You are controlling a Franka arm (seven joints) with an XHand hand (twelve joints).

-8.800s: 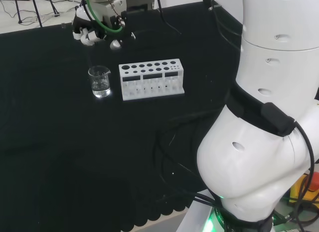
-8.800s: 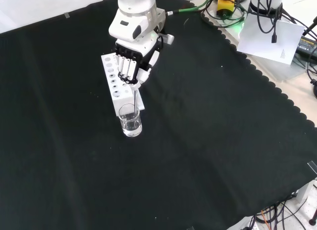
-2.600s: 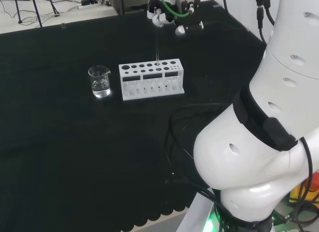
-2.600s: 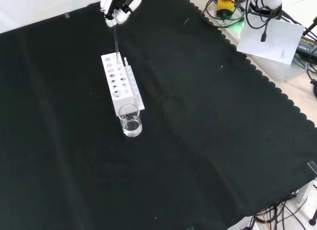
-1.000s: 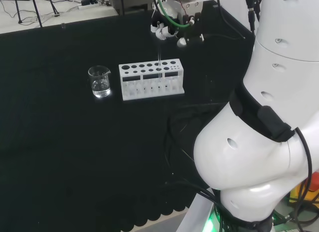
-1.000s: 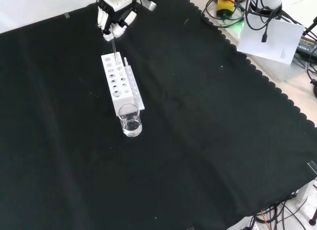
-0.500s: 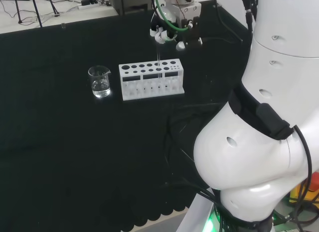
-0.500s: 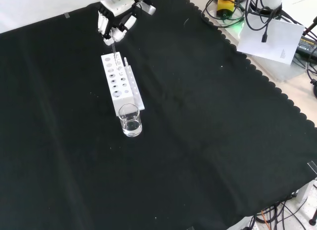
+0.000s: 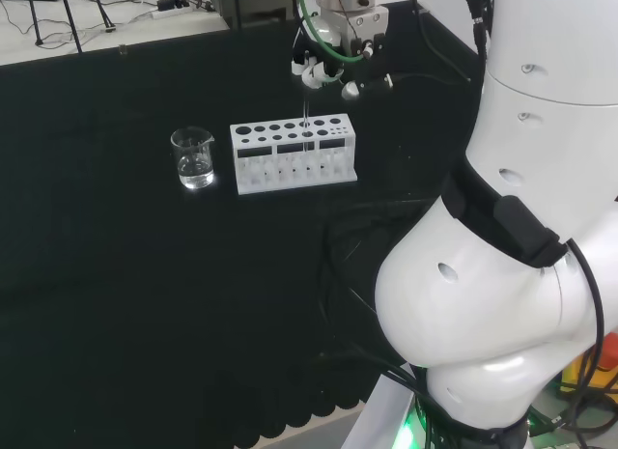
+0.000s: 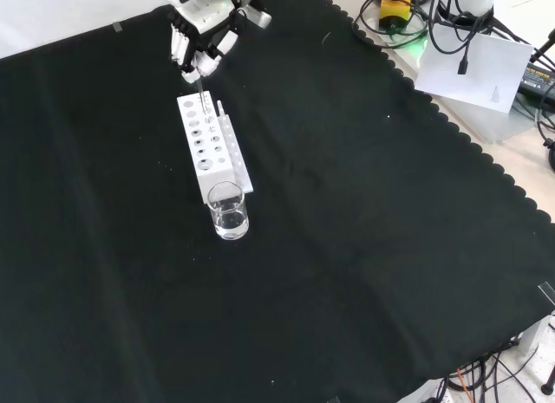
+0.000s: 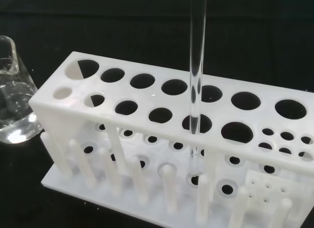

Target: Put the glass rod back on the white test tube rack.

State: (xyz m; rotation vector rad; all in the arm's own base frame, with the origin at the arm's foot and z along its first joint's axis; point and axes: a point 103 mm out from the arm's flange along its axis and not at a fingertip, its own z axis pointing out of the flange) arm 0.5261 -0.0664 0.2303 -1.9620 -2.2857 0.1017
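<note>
On the bench [image 10: 364, 212] I count one white test tube rack [image 9: 294, 155], one glass beaker [image 9: 193, 157] and one glass rod [image 11: 197, 66]. The beaker holds a little clear liquid and stands just beside one end of the rack, apart from it. The rack sits toward the far edge of the bench in the head view, well away from the scalloped near edge. The rod is a clear, thin, straight stick, standing upright; in the wrist view I see it passing down through one of the larger holes of the front row in the rack's top plate, its lower end reaching toward the base plate among the pegs. Whether the tip touches the base, I cannot tell. The hand [image 9: 326, 68] hangs above the rack's end away from the beaker, fingers [image 10: 196, 56] curled down and pinching the rod's upper part. In the head and front views the rod is a faint line, hard to make out against the black cloth, and its top is hidden within the fingers.
</note>
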